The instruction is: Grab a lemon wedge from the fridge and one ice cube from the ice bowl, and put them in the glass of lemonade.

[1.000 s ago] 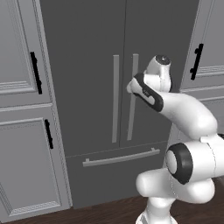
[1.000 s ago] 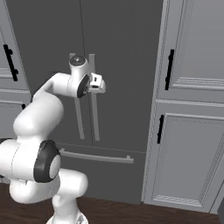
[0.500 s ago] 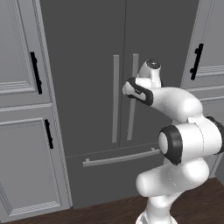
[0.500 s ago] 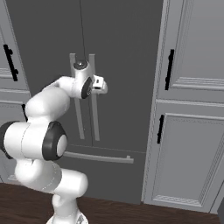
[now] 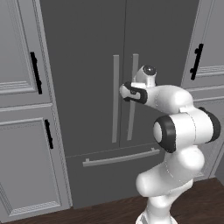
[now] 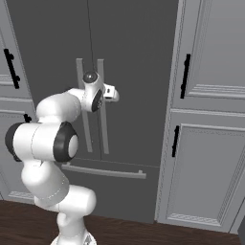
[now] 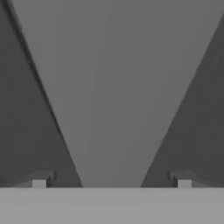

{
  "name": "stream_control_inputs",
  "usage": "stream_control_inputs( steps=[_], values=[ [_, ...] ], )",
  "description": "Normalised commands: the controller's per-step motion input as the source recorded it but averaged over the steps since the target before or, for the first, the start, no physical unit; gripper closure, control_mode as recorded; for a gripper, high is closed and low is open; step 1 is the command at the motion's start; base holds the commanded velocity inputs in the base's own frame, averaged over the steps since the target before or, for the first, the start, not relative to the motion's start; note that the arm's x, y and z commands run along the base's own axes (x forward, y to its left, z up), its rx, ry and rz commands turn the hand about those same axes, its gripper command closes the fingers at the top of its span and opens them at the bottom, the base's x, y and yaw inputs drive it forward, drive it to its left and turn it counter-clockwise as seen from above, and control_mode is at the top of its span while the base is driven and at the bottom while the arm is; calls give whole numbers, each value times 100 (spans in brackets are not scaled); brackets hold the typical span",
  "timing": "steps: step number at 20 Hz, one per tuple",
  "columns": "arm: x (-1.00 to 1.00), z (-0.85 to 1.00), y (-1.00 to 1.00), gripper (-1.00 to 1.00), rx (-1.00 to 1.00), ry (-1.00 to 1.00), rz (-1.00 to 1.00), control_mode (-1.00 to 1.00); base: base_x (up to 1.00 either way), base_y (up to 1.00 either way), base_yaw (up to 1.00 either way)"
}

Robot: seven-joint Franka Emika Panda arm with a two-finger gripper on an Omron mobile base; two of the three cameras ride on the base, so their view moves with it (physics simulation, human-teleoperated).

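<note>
The fridge fills the middle of both base views, its two doors shut. My gripper is at mid height of the right door's pale bar handle, fingers pointing at the door. In the hand view this handle looms large and runs between my two fingertips, which stand wide apart on either side of it without closing on it. The gripper is open. The lemon wedge, the ice bowl and the glass of lemonade are out of view.
The left door's handle stands just beside the right one. Below is the fridge drawer with its horizontal handle. Light grey cabinets with black handles flank the fridge. Dark wood floor lies below.
The arm has reached forward toward the fridge. The hand has come in from the right to the right door's handle while the elbow rose higher. The jaws stayed open.
</note>
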Motion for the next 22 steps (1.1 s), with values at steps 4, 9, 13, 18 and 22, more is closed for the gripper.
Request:
stream_control_inputs(
  steps=[4, 9, 13, 18, 22],
  values=[
    [40, -44, 0, -100, 0, -9, 0, -100, 0, 0, 0],
    [41, -11, 0, -100, 0, -1, 0, -100, 0, 0, 0],
    [33, 0, 0, -100, 0, 9, 0, -100, 0, 0, 0],
    [20, 0, 0, 100, 0, 12, 0, -100, 0, 0, 0],
    [4, 0, -3, 100, 0, 9, 0, -100, 0, 0, 0]
  ],
)
